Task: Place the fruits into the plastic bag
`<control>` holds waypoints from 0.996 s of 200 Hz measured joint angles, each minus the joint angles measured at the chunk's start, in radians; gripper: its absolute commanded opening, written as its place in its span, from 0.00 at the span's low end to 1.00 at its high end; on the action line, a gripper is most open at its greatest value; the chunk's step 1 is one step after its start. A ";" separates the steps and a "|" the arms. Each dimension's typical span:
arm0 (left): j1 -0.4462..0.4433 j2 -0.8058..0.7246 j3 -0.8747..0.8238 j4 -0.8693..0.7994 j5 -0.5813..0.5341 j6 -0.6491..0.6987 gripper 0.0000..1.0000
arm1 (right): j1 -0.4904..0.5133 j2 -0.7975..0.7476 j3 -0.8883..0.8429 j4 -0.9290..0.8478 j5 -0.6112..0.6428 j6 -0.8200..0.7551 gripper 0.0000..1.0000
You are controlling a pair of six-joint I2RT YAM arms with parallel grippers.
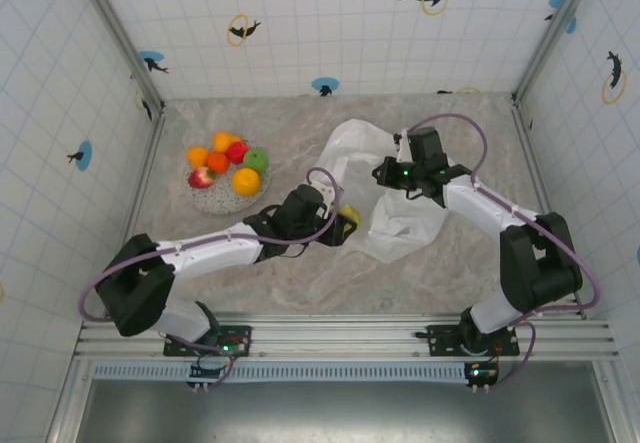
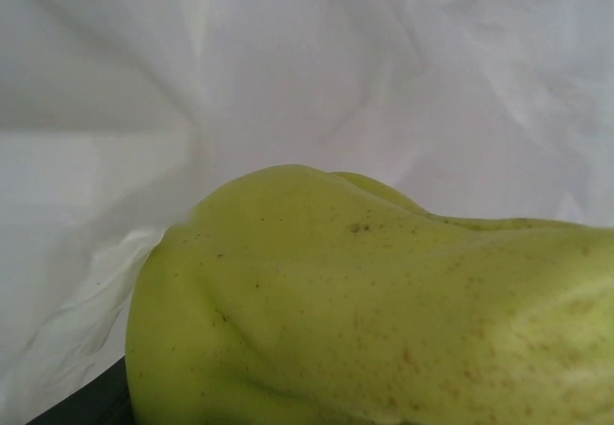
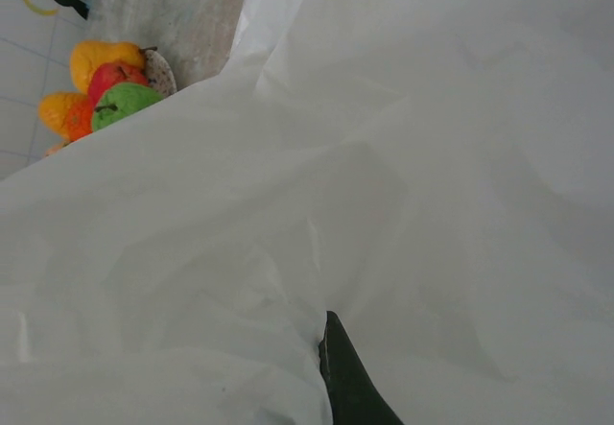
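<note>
Top external view puts your left tool (image 1: 343,221) at the near-left edge of the plastic bag (image 1: 405,228), clamped around a yellow-green pear (image 1: 349,213) that its fingers mostly hide. Left wrist cuts the pear (image 2: 384,300) off at the bottom and right, with bag film behind it. Your right tool (image 1: 393,175) is pinching the bag's far rim. On the right wrist one dark finger (image 3: 350,387) pokes out and film covers the rest. The other fruits (image 1: 225,163) sit heaped on the plate (image 1: 215,203), well left of the bag, with bare desk (image 1: 295,143) between.
</note>
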 measured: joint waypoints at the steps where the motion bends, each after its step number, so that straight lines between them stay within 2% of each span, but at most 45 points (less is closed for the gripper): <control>1: 0.000 0.001 0.000 0.002 -0.002 0.000 0.46 | 0.000 0.000 -0.003 0.004 -0.002 0.001 0.00; 50: 0.000 0.086 0.008 0.108 -0.074 -0.032 0.46 | 0.024 -0.072 -0.184 0.180 -0.037 0.179 0.00; 92: -0.002 0.106 0.013 0.156 -0.097 -0.062 0.46 | 0.066 -0.130 -0.253 0.285 0.013 0.301 0.00; 117: -0.006 0.078 0.003 0.150 -0.155 -0.078 0.47 | 0.076 -0.136 -0.254 0.304 0.051 0.313 0.00; 164: -0.006 -0.059 -0.039 0.075 -0.381 -0.059 0.49 | 0.129 -0.132 -0.233 0.236 0.104 0.249 0.00; 199: -0.016 -0.058 -0.046 0.060 -0.383 -0.001 0.49 | 0.150 -0.132 -0.251 0.295 0.115 0.322 0.00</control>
